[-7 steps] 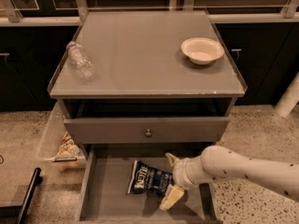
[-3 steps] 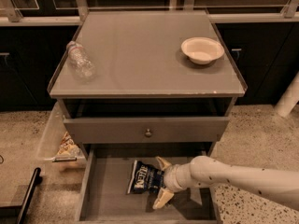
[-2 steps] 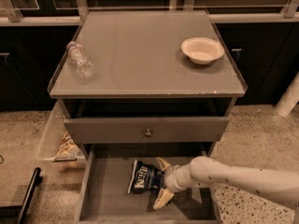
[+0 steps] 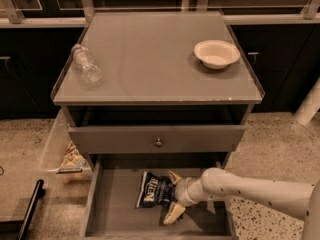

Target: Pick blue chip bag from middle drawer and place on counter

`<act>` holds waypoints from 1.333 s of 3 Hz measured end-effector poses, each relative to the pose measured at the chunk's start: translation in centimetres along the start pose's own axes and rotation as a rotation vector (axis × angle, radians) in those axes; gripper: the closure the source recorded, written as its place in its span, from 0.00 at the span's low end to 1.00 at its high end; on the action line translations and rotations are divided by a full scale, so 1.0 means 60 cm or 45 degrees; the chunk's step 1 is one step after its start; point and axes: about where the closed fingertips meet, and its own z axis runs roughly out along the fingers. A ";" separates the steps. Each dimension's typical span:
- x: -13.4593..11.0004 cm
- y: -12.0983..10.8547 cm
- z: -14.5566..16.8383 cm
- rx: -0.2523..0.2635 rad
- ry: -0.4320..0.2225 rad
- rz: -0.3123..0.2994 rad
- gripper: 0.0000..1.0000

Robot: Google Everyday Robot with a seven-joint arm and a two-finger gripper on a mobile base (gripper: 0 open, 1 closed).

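Note:
The blue chip bag (image 4: 154, 190) lies flat on the floor of the open middle drawer (image 4: 112, 206), near the middle. My gripper (image 4: 173, 196) reaches in from the right on a white arm, low in the drawer. Its cream fingers (image 4: 174, 176) are spread open, one at the far side and one at the near side of the bag's right end. The bag rests on the drawer floor. The grey counter (image 4: 150, 59) is above.
A white bowl (image 4: 216, 53) sits at the counter's back right and a clear plastic bottle (image 4: 86, 64) lies at its left. The upper drawer front with a knob (image 4: 158, 142) overhangs the middle drawer. A pale snack packet (image 4: 72, 157) lies in a clear bin on the left.
My gripper has moved left across the drawer until its open fingers flank the bag's right end. The bag has not moved.

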 end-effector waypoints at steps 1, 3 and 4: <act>0.000 0.000 0.000 0.000 0.000 0.000 0.19; 0.000 0.000 0.000 0.000 0.000 0.000 0.65; -0.001 0.002 0.002 -0.009 -0.012 0.006 0.88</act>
